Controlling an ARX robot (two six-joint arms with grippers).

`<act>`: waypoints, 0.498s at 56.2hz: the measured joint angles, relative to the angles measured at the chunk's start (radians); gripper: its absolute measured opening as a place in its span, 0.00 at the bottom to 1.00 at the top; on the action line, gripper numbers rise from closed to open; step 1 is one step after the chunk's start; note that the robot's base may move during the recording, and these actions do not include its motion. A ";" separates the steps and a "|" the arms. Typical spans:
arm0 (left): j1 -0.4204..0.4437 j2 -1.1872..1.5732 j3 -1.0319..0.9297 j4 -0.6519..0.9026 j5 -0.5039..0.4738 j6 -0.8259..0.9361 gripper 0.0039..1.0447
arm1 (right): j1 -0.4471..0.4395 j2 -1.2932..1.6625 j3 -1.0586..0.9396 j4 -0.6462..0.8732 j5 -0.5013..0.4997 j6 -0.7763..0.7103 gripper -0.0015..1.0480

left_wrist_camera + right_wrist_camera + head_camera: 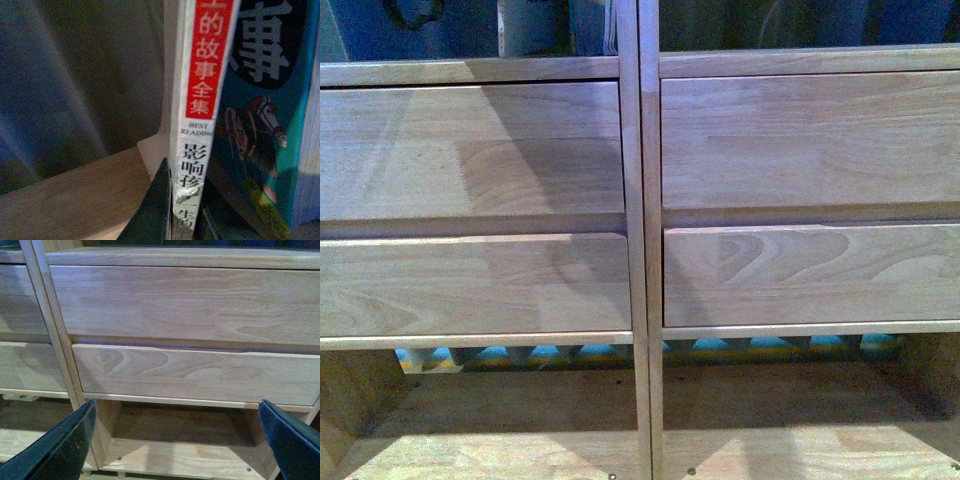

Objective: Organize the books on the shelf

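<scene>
In the left wrist view my left gripper (181, 210) is shut on the spine of the cream-white book (197, 125), which stands upright with a red panel and black Chinese characters. The teal-blue book (265, 130), with a horse picture on its cover, stands right beside it. Both rest on a light-wood shelf board (75, 200). The shelf (640, 200) fills the front view with its four plank-fronted panels; part of my left arm shows at the top left. In the right wrist view my right gripper (182, 440) is open and empty, facing the shelf's lower right panels (200, 375) and open bottom bay.
The shelf's centre uprights (642, 250) split the two columns. The open bottom compartments (500, 410) show floor boards and blue floor mats behind. Book edges (590, 25) show in the dim top left bay of the front view.
</scene>
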 joint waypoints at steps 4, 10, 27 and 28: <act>-0.006 0.000 0.000 -0.003 -0.006 0.010 0.06 | 0.000 0.000 0.000 0.000 0.000 0.000 0.93; -0.013 -0.002 -0.009 -0.009 -0.017 0.014 0.15 | 0.000 0.000 0.000 0.000 0.000 0.000 0.93; -0.017 -0.086 -0.195 0.098 -0.088 0.008 0.61 | 0.000 0.000 0.000 0.000 0.000 0.000 0.93; -0.017 -0.093 -0.205 0.106 -0.092 0.004 0.62 | 0.000 0.000 0.000 0.000 0.000 0.000 0.93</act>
